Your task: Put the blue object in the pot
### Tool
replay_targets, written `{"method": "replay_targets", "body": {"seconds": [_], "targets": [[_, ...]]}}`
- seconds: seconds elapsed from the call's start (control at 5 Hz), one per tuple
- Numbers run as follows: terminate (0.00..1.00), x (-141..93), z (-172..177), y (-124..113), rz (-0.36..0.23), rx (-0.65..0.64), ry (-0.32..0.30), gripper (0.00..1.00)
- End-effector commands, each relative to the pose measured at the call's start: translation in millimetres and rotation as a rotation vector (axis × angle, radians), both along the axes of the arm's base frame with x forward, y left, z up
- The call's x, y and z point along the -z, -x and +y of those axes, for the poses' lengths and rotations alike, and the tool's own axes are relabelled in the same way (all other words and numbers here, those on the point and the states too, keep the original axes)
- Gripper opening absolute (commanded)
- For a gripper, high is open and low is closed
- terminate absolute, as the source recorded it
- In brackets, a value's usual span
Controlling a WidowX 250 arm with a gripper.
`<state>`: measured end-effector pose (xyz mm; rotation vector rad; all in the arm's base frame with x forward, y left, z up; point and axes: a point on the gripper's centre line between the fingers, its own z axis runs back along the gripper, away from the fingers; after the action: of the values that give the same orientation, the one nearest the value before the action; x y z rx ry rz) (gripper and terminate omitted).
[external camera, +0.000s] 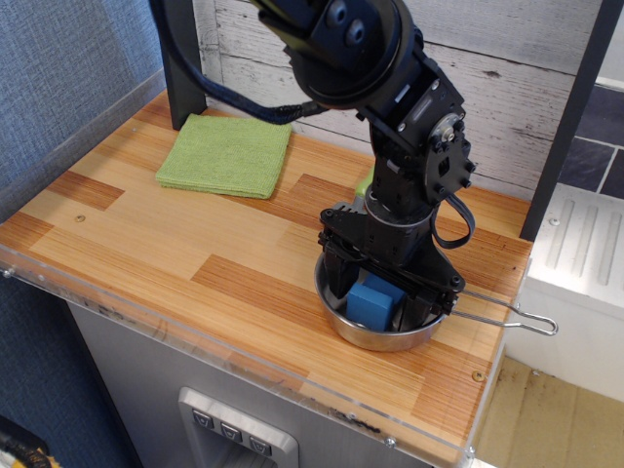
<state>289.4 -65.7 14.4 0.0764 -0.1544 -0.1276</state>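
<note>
Blue object [370,303] sits in pot [343,327] on wooden counter [146,234].

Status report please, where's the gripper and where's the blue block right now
Gripper down inside the pot, fingers either side of blue object; grip state unclear. Block within pot rim. Nothing in the way.

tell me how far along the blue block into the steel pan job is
Nearly done. The chunky matte blue block already sits inside the shallow shiny steel pan on the wooden counter. In hand: the black gripper is down in the pan, fingers either side of the block; grip or release is unclear. Left: let go if needed and lift the arm clear.
</note>
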Motion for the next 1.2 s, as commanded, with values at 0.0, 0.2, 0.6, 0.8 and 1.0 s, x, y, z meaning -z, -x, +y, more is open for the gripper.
{"method": "replay_targets", "body": {"seconds": [0.0, 0.2, 0.6, 0.8, 1.0], "targets": [[0.0, -30, 4, -8, -0.104, -0.001, 0.043, 1.0], [0.0, -68, 2, -13, -0.185, 0.028, 0.067, 1.0], [0.0, -141, -1, -7, -0.346, 0.047, 0.065, 1.0], [0.0, -141, -1, -7, -0.346, 0.047, 0.065, 1.0], [0.0, -141, -1, -7, -0.346, 0.047, 0.065, 1.0]]}}
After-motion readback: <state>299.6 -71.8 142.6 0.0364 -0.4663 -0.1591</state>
